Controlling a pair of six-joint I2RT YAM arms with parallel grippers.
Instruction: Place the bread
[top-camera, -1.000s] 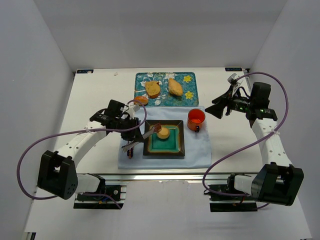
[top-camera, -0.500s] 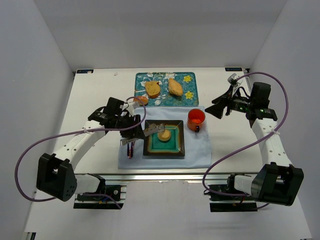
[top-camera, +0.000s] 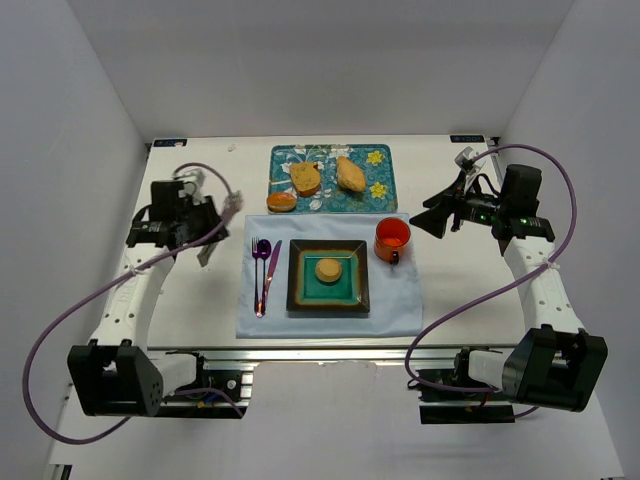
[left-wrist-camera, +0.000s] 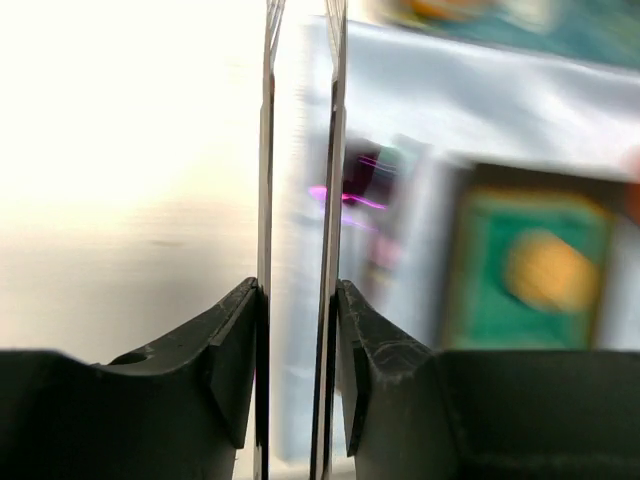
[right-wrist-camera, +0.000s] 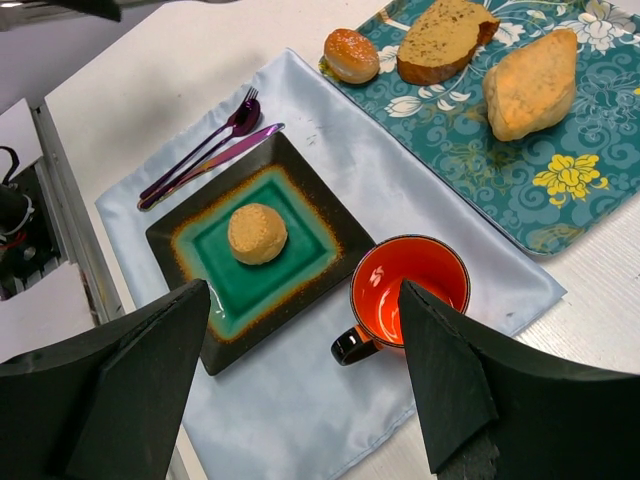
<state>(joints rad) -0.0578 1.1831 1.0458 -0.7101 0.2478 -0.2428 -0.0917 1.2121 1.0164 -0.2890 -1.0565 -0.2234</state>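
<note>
The bread (top-camera: 328, 269) (right-wrist-camera: 257, 233), a small round pale tan bun, lies free in the middle of the square green plate (top-camera: 298, 300) (right-wrist-camera: 168, 236). My left gripper (top-camera: 205, 236) (left-wrist-camera: 298, 300) hangs over the bare table left of the cloth, well away from the plate. Its jaws press on a pair of metal tongs (top-camera: 207, 254) (left-wrist-camera: 267, 150), whose blades stand slightly apart with nothing between them. The left wrist view is blurred, with the bread (left-wrist-camera: 550, 270) at its right. My right gripper (top-camera: 432, 221) (right-wrist-camera: 305, 290) is open and empty, high at the right near the orange cup.
An orange cup (top-camera: 392, 238) (right-wrist-camera: 410, 285) stands right of the plate on the pale blue cloth (top-camera: 400, 310). A purple fork (top-camera: 256, 275) and knife (top-camera: 271, 262) lie left of the plate. Behind, a teal flowered tray (top-camera: 380, 195) holds two bread pieces and a reddish-brown bun (top-camera: 282, 200).
The tongs let go of the bread over the plate, and it now rests there. My left arm has swung back to the left with the tongs. The right arm has not moved.
</note>
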